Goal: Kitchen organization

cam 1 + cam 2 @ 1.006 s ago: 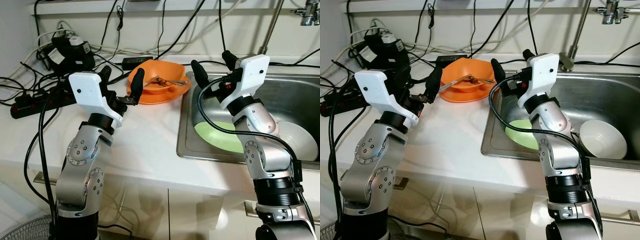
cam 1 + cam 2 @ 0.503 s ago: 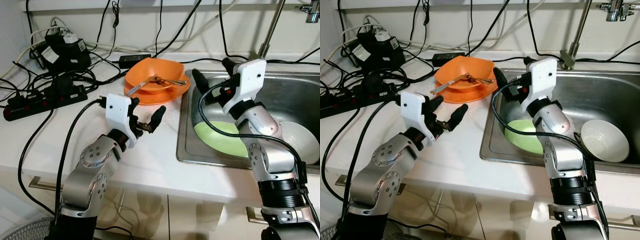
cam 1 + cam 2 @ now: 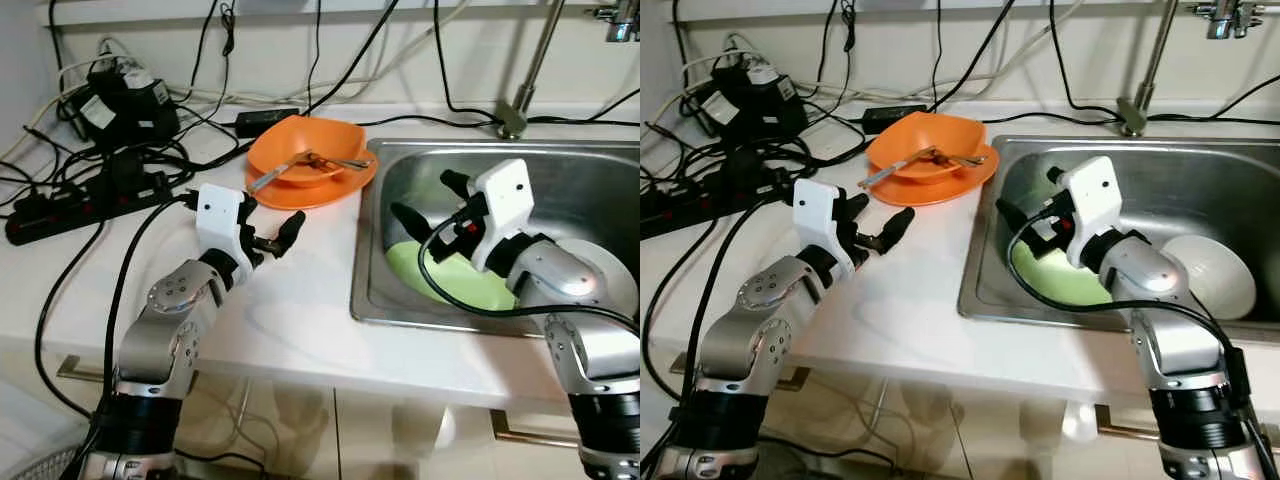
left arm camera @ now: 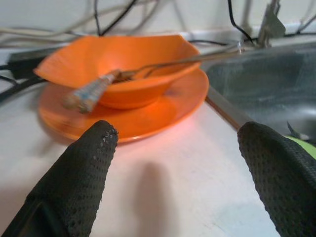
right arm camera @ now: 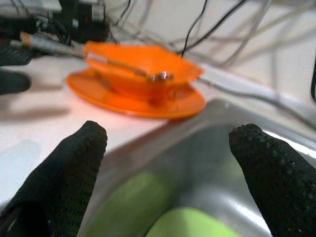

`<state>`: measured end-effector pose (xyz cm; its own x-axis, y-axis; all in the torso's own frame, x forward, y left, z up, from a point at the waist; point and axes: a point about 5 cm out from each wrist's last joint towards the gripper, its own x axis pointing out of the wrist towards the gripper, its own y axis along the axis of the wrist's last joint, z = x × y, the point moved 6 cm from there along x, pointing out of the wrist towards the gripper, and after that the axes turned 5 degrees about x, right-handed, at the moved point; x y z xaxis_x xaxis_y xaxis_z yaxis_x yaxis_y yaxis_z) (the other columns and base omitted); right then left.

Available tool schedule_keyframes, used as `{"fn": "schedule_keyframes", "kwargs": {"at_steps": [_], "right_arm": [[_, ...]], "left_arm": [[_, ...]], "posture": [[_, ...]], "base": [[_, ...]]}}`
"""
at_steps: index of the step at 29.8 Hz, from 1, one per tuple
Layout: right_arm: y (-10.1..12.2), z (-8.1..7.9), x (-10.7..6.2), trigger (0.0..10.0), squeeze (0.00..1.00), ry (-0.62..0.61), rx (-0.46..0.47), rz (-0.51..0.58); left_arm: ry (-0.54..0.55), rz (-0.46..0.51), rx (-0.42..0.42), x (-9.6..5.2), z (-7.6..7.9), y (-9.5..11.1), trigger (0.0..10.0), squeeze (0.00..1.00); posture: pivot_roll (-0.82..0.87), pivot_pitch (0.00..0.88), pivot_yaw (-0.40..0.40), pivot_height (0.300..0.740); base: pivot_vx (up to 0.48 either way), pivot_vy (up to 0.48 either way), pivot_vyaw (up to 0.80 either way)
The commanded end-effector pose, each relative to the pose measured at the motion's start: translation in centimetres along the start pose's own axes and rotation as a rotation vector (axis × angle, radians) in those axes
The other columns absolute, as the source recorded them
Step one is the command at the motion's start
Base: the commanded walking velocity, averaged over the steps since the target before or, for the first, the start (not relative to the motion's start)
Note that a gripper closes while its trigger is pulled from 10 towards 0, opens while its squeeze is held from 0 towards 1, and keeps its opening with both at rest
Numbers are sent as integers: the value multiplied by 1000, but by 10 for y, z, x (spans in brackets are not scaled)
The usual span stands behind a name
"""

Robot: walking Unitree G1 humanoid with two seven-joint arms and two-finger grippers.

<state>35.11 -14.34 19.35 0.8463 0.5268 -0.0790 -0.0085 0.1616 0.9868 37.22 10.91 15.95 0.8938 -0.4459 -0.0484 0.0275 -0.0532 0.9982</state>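
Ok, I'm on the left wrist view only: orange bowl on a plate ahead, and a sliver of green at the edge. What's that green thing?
Observer: A green plate lying in the sink, at its near-left part.
Operator: Where's the right arm?
Observer: The right gripper hangs over the sink, above that green plate, fingers apart and holding nothing.
Operator: Anything else in the sink?
Observer: A white bowl on the sink's right side, partly hidden behind the right arm.
Operator: And behind my bowl?
Observer: The orange bowl has a black power strip and tangled cables to its left on the counter.
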Motion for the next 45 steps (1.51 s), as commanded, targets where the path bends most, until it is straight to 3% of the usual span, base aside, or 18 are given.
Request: {"fn": "schedule_keyframes", "kwargs": {"at_steps": [1,7,13,15,23,29,42,45], "right_arm": [[0,-9,-5,10000,0,53,3,-29],[-3,-24,-24,10000,0,178,33,-92],[-13,-30,-35,10000,0,230,12,-157],[-11,-35,-39,10000,0,257,22,-165],[-15,-45,-48,10000,0,318,12,-201],[-14,-46,-52,10000,0,316,18,-207],[-10,-49,-50,10000,0,311,18,-192],[-10,-50,-48,10000,0,312,12,-193]], "left_arm": [[-18,2,21,4,0,2,10000,0],[-43,-5,11,17,4,-5,10000,0],[-54,7,6,27,14,-7,10000,0],[-40,28,3,36,10,-1,10000,0],[-28,49,42,46,2,9,10000,0],[-27,43,61,56,-5,10,10000,0],[15,-42,33,70,-28,4,10000,0],[15,-56,-7,71,-33,5,10000,0]], "posture": [[-168,55,127,740],[-191,73,132,740],[-204,84,131,740],[-211,89,129,740],[-227,96,134,740],[-245,105,138,740],[-255,102,134,740],[-252,100,135,740]], "base": [[0,0,0],[0,0,0],[0,0,0],[0,0,0],[0,0,0],[0,0,0],[0,0,0],[0,0,0]]}}
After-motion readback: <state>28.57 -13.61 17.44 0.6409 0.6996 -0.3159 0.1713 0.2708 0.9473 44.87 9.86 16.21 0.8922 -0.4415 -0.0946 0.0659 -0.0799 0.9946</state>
